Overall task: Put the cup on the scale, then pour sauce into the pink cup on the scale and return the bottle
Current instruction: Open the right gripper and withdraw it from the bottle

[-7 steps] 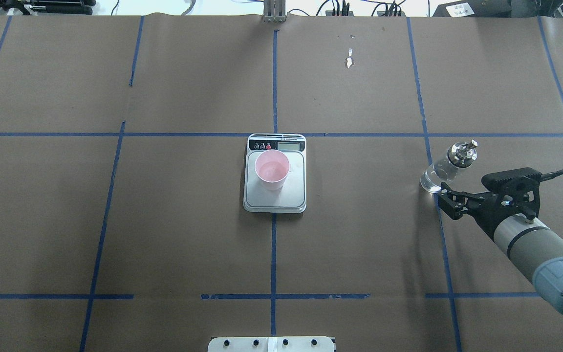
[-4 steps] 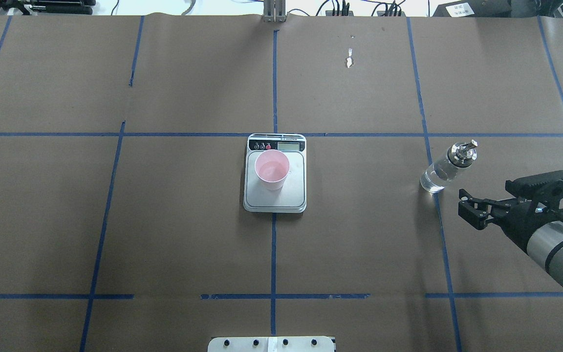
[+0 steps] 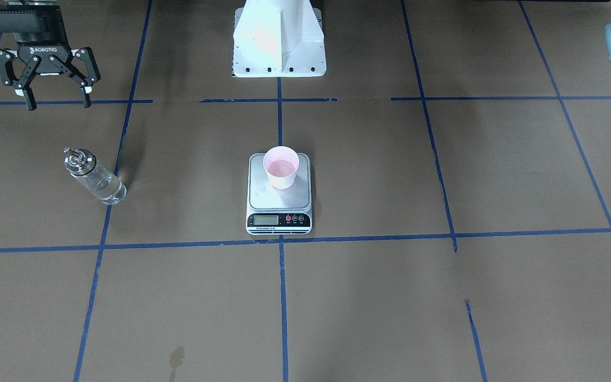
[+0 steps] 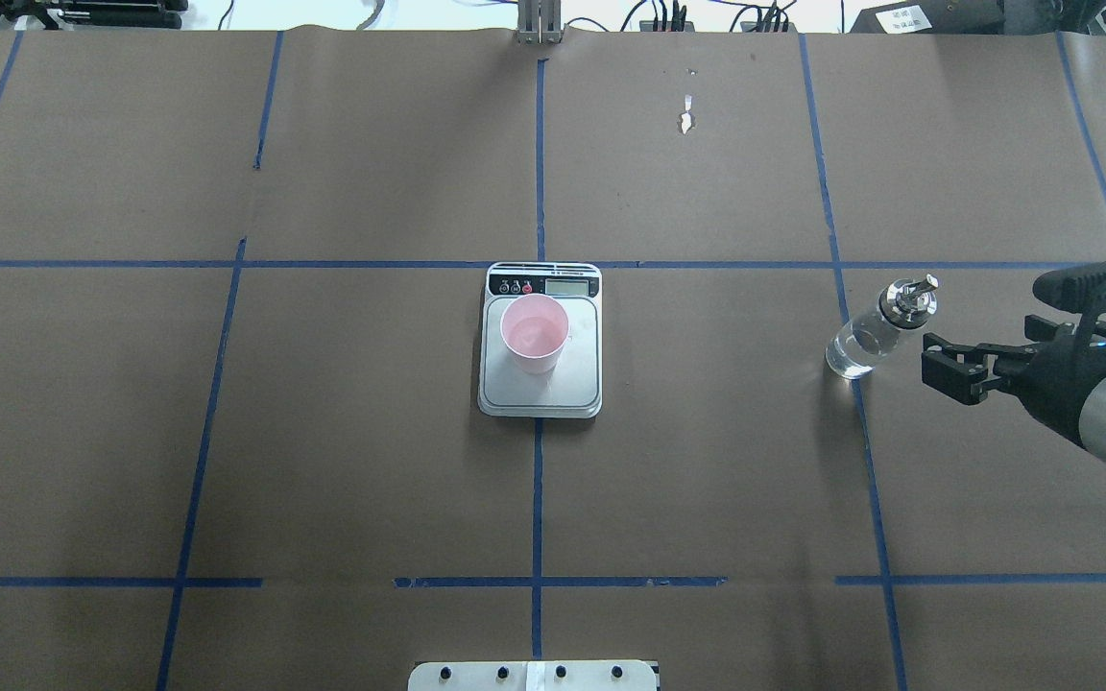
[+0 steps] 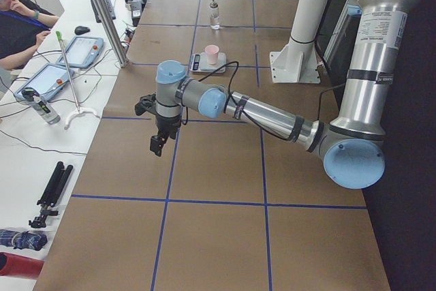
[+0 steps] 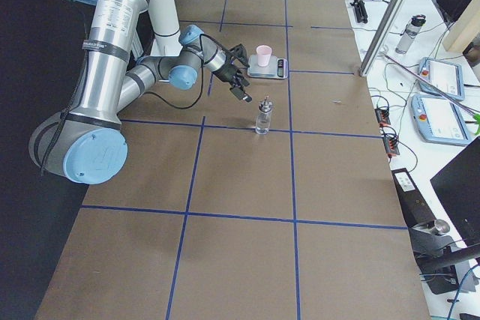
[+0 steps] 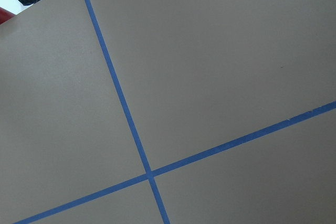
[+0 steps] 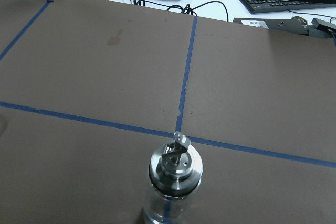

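The right gripper hangs with its two fingers wide apart. The left gripper points down on a stretched-out arm.

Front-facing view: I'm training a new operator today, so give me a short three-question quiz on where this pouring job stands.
1. Fill in: the jaws of the right gripper are ____.
2. True or false: the cup stands on the scale.
3. Pick one: the bottle is
A) held in the right gripper
B) upright on the table, apart from the right gripper
C) lying on the scale

Key: 1 open; 2 true; 3 B
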Available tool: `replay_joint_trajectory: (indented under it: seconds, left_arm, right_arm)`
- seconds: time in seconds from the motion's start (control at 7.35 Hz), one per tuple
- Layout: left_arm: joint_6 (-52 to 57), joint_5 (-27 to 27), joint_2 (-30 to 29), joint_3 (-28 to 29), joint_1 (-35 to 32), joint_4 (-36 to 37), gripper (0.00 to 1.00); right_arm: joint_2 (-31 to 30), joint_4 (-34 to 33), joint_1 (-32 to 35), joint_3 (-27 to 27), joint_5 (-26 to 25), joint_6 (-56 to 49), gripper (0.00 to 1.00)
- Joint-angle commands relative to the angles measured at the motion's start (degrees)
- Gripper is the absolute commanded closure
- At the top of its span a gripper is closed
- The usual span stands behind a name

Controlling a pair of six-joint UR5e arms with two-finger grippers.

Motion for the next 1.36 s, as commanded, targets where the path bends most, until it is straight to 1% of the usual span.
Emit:
replay_joint_trajectory:
  seconds: [0.0, 0.14, 0.27, 0.41, 0.54, 0.68, 0.82, 0.95, 1.09, 1.22]
  left_arm:
    - [0.00, -0.01, 0.02, 0.01, 0.00, 0.00, 0.00]
    - [0.00, 0.08, 0.02, 0.01, 0.08, 0.00, 0.00]
    - [0.00, -0.01, 0.02, 0.01, 0.00, 0.00, 0.00]
    - [0.00, -0.01, -0.07, 0.01, 0.08, 0.00, 0.00]
    - [0.00, -0.01, 0.01, -0.07, 0.09, 0.00, 0.00]
    - [0.00, -0.01, 0.10, 0.01, 0.00, 0.00, 0.00]
    - [0.00, -0.01, 0.28, 0.10, 0.00, 0.00, 0.00]
    - [0.17, -0.18, 0.45, 0.28, 0.00, 0.00, 0.00]
    - [0.26, -0.27, 0.80, 0.36, -0.09, 0.09, 0.00]
    - [1.05, -0.45, 0.89, 0.89, -0.70, 0.00, 0.00]
  right_arm:
    - [2.83, -0.86, 12.63, -3.14, 12.53, -11.80, 0.00]
    - [4.76, -0.60, 22.10, -6.82, 23.22, -18.65, 0.00]
    - [6.08, -0.33, 29.59, -10.95, 30.46, -25.16, 0.00]
    - [8.71, -0.33, 35.41, -16.12, 36.97, -29.58, 0.00]
    - [9.78, 0.02, 38.43, -19.04, 40.69, -30.40, 0.00]
    - [9.79, 1.15, 38.46, -19.07, 38.46, -30.50, 0.00]
    - [8.83, 0.12, 38.37, -22.47, 37.83, -29.89, 0.00]
    - [7.34, 0.37, 38.37, -23.81, 37.65, -30.32, 0.00]
    - [7.50, 0.29, 38.37, -24.95, 37.56, -29.89, 0.00]
    - [6.02, 0.20, 38.46, -25.31, 37.74, -29.88, 0.00]
